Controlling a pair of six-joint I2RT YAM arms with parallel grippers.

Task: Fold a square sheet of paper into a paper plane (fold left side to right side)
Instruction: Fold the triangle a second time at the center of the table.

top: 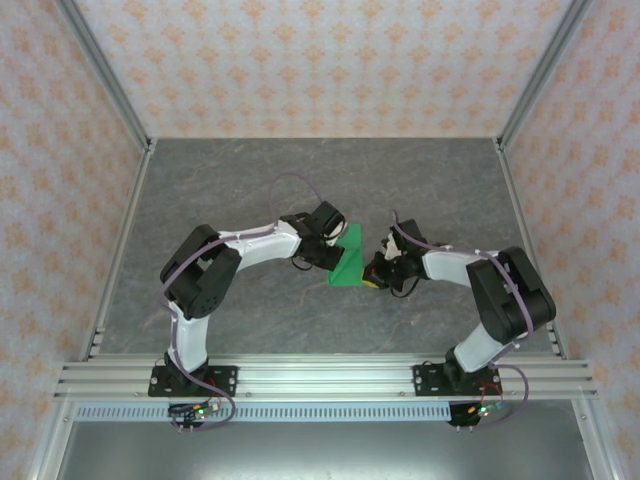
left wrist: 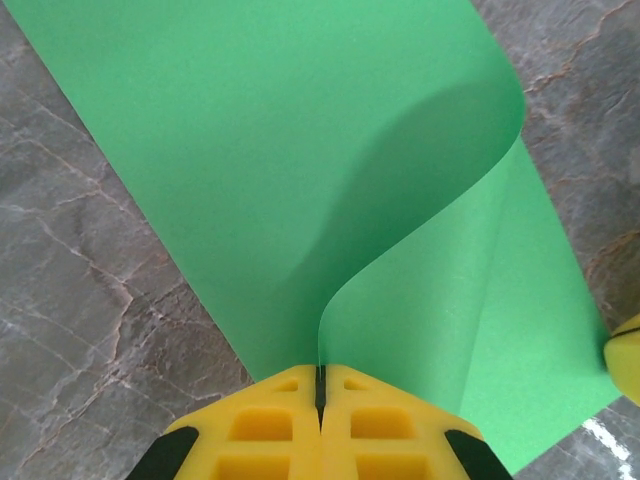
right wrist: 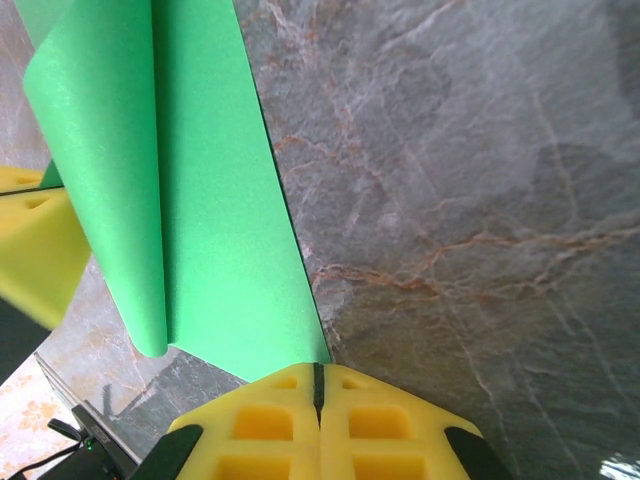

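Note:
The square sheet of paper (top: 350,262) is bright green and lies on the grey table between the two arms. My left gripper (left wrist: 321,372) is shut on one edge of the sheet (left wrist: 300,150) and holds it up, so that side curls over the flat part. My right gripper (right wrist: 319,370) is shut, its tips at a corner of the sheet (right wrist: 220,250), which lies flat there. I cannot tell whether that corner is pinched or just pressed. From above, the left gripper (top: 337,260) and right gripper (top: 377,272) flank the sheet. It has no paper plane shape.
The dark marbled tabletop (top: 250,190) extends around the sheet. Metal frame posts (top: 110,90) and patterned walls close in the sides and back. An aluminium rail (top: 320,375) carrying both arm bases runs along the near edge.

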